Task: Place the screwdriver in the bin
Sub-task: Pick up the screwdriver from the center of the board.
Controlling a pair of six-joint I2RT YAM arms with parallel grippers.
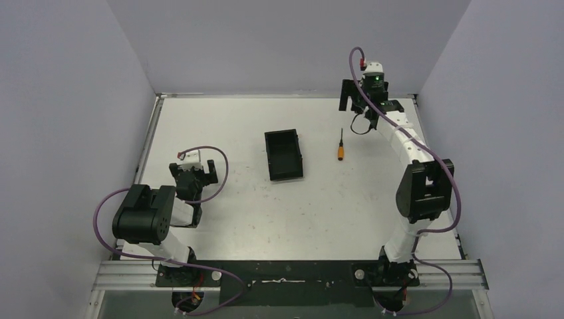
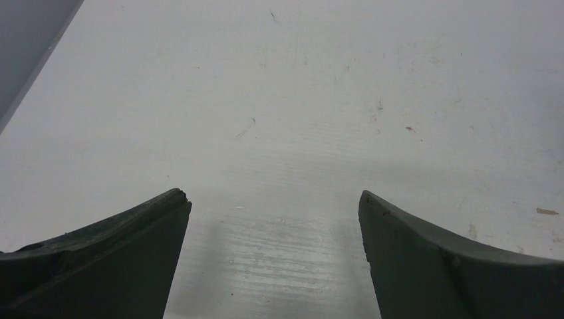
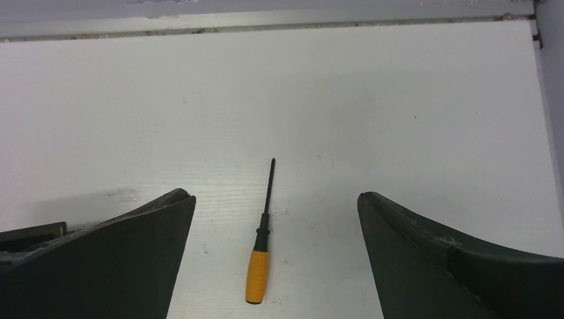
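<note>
The screwdriver [image 1: 340, 147], with an orange handle and a thin dark shaft, lies on the white table right of the bin, its tip pointing to the back. The bin [image 1: 284, 155] is a black open-top tray at mid-table and looks empty. My right gripper [image 1: 358, 109] is open, raised above and behind the screwdriver. In the right wrist view the screwdriver [image 3: 258, 269] lies between the spread fingers of this gripper [image 3: 276, 199], touching neither. My left gripper [image 1: 193, 170] is open and empty at the left, far from both; its wrist view [image 2: 274, 196] shows only bare table.
Grey walls stand close round the table on the left, back and right. The back rail [image 3: 266, 26] runs well beyond the screwdriver's tip. The right arm's elbow [image 1: 425, 189] stands over the table's right side.
</note>
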